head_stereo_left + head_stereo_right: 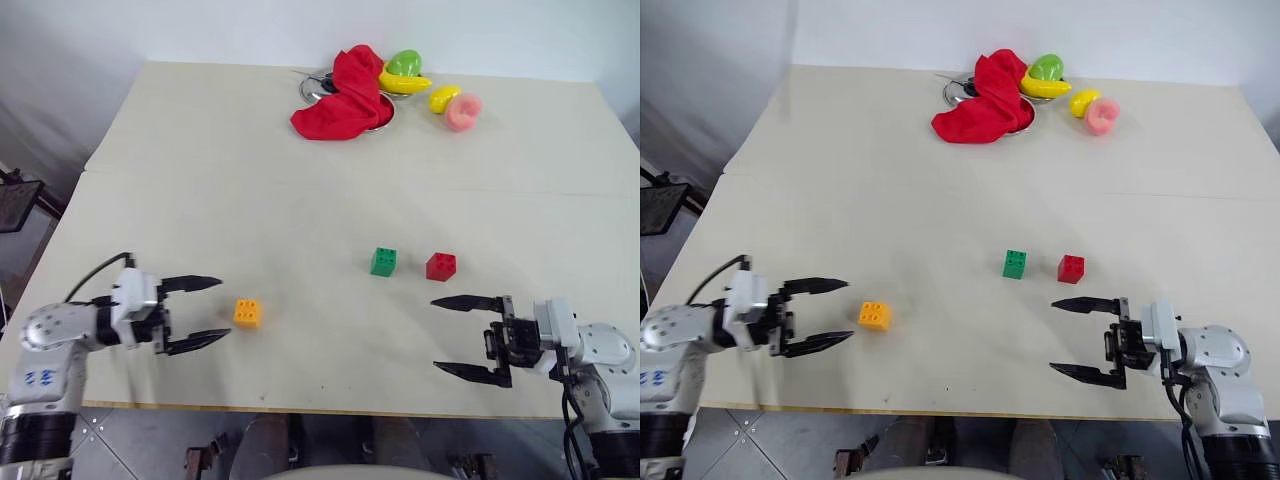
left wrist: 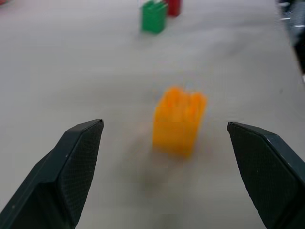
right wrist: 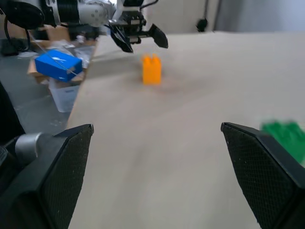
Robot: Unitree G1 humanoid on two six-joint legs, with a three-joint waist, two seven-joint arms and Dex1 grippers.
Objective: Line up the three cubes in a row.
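Note:
Three studded cubes stand on the beige table (image 1: 200,180). The orange-yellow cube (image 1: 247,313) sits at the near left, apart from the other two. The green cube (image 1: 383,261) and the red cube (image 1: 440,266) stand side by side right of centre. My left gripper (image 1: 212,310) is open, just left of the orange-yellow cube (image 2: 178,121), with nothing between its fingers. Near the front right edge, my right gripper (image 1: 448,335) is open and empty, pointing left, below the red cube. The left gripper (image 3: 140,36) also shows in the right wrist view behind the orange-yellow cube (image 3: 151,69).
At the far side lies a red cloth (image 1: 345,95) over a metal bowl (image 1: 318,88), with a green and a yellow toy fruit (image 1: 405,75) beside it, then another yellow fruit (image 1: 443,98) and a pink one (image 1: 464,112). Boxes (image 3: 58,64) sit on the floor beyond the table's front left corner.

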